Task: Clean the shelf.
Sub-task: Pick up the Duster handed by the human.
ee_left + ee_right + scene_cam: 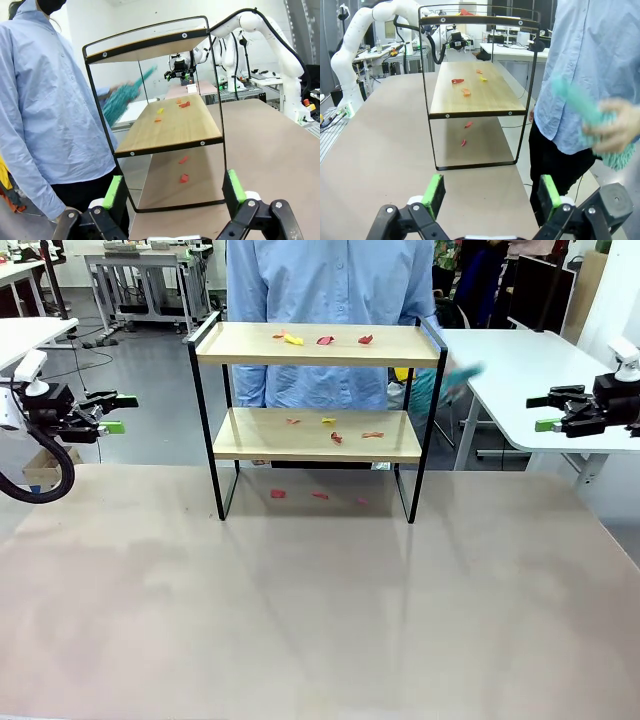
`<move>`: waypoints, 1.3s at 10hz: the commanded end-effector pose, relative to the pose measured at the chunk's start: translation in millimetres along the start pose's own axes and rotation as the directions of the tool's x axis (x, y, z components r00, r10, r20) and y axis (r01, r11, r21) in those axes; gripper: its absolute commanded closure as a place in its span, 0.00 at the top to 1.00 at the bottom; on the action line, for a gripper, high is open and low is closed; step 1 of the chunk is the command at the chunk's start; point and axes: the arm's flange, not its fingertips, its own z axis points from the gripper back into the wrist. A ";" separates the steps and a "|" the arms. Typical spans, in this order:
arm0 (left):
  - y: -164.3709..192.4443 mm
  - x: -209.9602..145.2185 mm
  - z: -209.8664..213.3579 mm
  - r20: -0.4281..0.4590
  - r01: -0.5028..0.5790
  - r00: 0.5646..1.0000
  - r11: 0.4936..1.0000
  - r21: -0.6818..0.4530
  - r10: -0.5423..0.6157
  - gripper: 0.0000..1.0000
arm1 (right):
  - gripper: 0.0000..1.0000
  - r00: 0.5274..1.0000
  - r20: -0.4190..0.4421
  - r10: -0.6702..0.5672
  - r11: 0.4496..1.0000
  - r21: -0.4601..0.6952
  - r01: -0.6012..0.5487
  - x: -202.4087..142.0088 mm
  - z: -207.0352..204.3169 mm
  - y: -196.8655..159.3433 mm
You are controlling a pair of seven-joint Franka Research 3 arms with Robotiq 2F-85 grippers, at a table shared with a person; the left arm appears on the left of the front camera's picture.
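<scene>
The shelf (pixel 317 345) stands at the table's far middle, two light wood boards in a black frame. Red and yellow scraps (pixel 325 340) lie on its top board. More scraps (pixel 336 437) lie on the lower board, and a few red scraps (pixel 278 494) on the table under it. A person in a blue shirt stands behind and holds a blurred teal duster (pixel 455 380) by the shelf's right end. My left gripper (pixel 120 412) hovers open off the table's left side. My right gripper (pixel 543 412) hovers open at the right. Both wrist views face the shelf (pixel 172 125) (pixel 475 95) end-on between open green pads (pixel 112 192) (pixel 547 196).
The brown table (pixel 300 610) spreads bare in front of the shelf. White tables (pixel 530 360) stand to the far right and far left. The person's hand (pixel 615 125) with the duster (pixel 585 112) is close beside my right gripper's view.
</scene>
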 end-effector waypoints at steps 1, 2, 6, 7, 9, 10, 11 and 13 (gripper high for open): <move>0.3 0.1 -0.3 -0.004 0.008 1.000 1.000 0.001 -0.008 1.00 | 1.00 1.000 -0.007 0.000 1.000 -0.001 0.000 0.4 -0.5 0.4; 0.3 0.1 -0.3 -0.004 0.008 1.000 1.000 0.001 -0.008 1.00 | 1.00 1.000 -0.007 0.000 1.000 -0.001 0.000 0.4 -0.5 0.4; 0.3 0.1 -0.3 -0.004 0.008 1.000 1.000 0.001 -0.008 1.00 | 1.00 1.000 -0.007 0.000 1.000 -0.001 0.000 0.4 -0.5 0.4; 0.3 0.1 -0.3 -0.004 0.008 1.000 1.000 0.001 -0.008 1.00 | 1.00 1.000 -0.007 0.000 1.000 -0.001 0.000 0.4 -0.5 0.4; 0.3 0.1 -0.3 -0.004 0.008 1.000 1.000 0.001 -0.008 1.00 | 1.00 1.000 -0.007 0.000 1.000 -0.001 0.000 0.4 -0.5 0.4; 0.3 0.1 -0.3 -0.004 0.008 1.000 1.000 0.001 -0.008 1.00 | 1.00 1.000 -0.007 0.000 1.000 -0.001 0.000 0.4 -0.5 0.4; 0.3 0.1 -0.3 -0.004 0.008 1.000 1.000 0.001 -0.008 1.00 | 1.00 1.000 -0.007 0.000 1.000 -0.001 0.000 0.4 -0.5 0.4; 0.3 0.1 -0.3 -0.004 0.008 1.000 1.000 0.001 -0.008 1.00 | 1.00 1.000 0.000 0.000 1.000 0.000 0.000 -0.1 0.0 0.0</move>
